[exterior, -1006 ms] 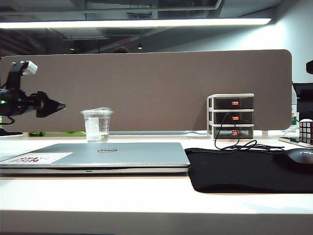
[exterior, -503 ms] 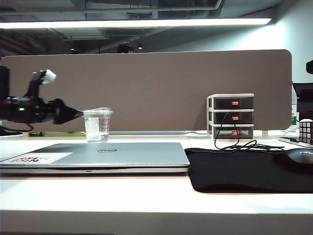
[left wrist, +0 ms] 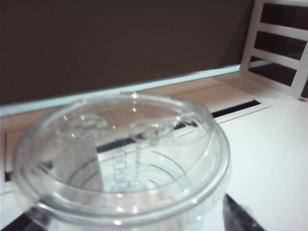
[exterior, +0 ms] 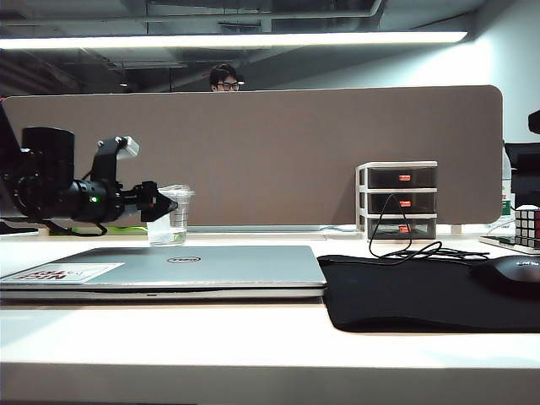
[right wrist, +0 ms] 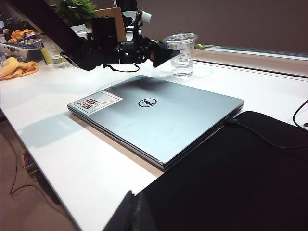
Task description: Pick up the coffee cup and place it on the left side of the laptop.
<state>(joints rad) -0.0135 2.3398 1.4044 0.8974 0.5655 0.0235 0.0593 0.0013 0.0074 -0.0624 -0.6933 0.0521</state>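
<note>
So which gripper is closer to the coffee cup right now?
Left. The left gripper is right at the coffee cup; the right gripper hangs back near the black mat.

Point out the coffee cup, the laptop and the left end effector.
coffee cup [right wrist: 183,57]: right wrist view, clear side wall.
laptop [right wrist: 166,118]: right wrist view, bare silver lid.
left end effector [exterior: 160,206]: exterior view, open fingertips at the cup.

So the left hand [exterior: 166,205] slid in from well left of the coffee cup [exterior: 175,214] right up to its rim, jaws wide apart.
</note>
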